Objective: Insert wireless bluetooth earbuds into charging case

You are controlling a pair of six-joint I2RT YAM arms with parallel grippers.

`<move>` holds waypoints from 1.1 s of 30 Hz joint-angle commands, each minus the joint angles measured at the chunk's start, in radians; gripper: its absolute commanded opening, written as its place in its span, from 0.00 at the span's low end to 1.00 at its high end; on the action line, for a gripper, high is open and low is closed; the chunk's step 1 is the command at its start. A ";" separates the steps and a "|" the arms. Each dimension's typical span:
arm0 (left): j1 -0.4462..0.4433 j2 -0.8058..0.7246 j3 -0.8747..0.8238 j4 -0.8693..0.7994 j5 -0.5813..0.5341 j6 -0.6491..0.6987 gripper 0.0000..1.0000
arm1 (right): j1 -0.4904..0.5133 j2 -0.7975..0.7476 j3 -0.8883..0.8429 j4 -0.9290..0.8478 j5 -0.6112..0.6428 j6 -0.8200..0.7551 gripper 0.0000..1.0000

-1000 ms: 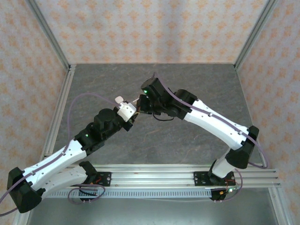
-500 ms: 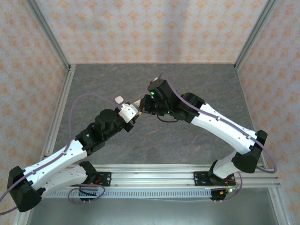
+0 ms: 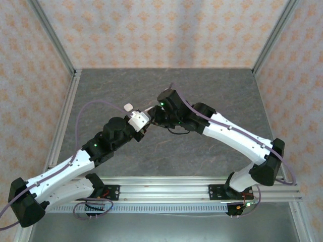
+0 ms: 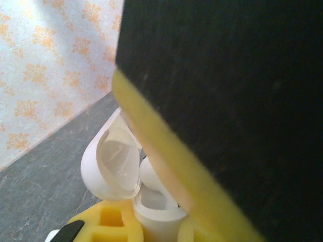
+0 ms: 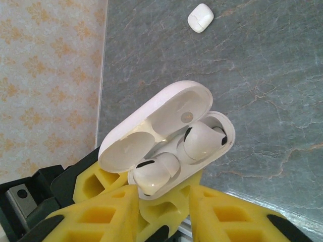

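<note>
The grey, stone-veined table [image 3: 202, 151] spread out on every side of the charging case [image 3: 137, 119], and the walls [image 3: 151, 30], papered in an orange floral print, stood well behind it. The white-and-black left arm [image 3: 75, 164] reached up to the case from the near left. The right arm [image 3: 232, 133], of the same build, came in from the near right, so that both ended at the case.

The left gripper [image 3: 139, 122] sat beside the case, at its near left, its blocky yellow fingers closed on the lower body and holding it clear of the table. From the left wrist, that grip [image 4: 146, 227] showed as yellow moulding cupping the white shell.

The right gripper [image 3: 153, 115] was just beside the case on its right. In its own camera its yellow fingers stood parted [image 5: 162, 204], one on either side of the case's lower end. One of those fingers [image 4: 146, 128], a matte black block with a yellow pad, crossed in front of the case in the left wrist view.

The case [image 5: 166, 108] was a smooth, glossy white pebble, its rounded lid [image 5: 128, 146] swung back. A second case [image 5: 200, 17], small, white and closed, lay on the table beyond it.

Both wireless earbuds sat inside the case's open body, ahead of the right gripper's fingertips: one glossy white bud [image 5: 202, 141] on the side away from the lid, the other [image 5: 154, 174] nearest the fingers.
</note>
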 commanded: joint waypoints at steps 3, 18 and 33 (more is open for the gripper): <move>-0.006 0.005 0.001 0.038 0.032 0.006 0.00 | -0.010 0.029 -0.003 0.063 -0.017 0.014 0.32; -0.007 -0.003 -0.030 -0.001 0.028 0.034 0.00 | -0.057 0.033 -0.065 0.105 -0.029 0.019 0.00; -0.006 0.114 -0.058 -0.057 -0.006 0.106 0.00 | -0.144 -0.092 -0.313 0.218 -0.058 0.051 0.00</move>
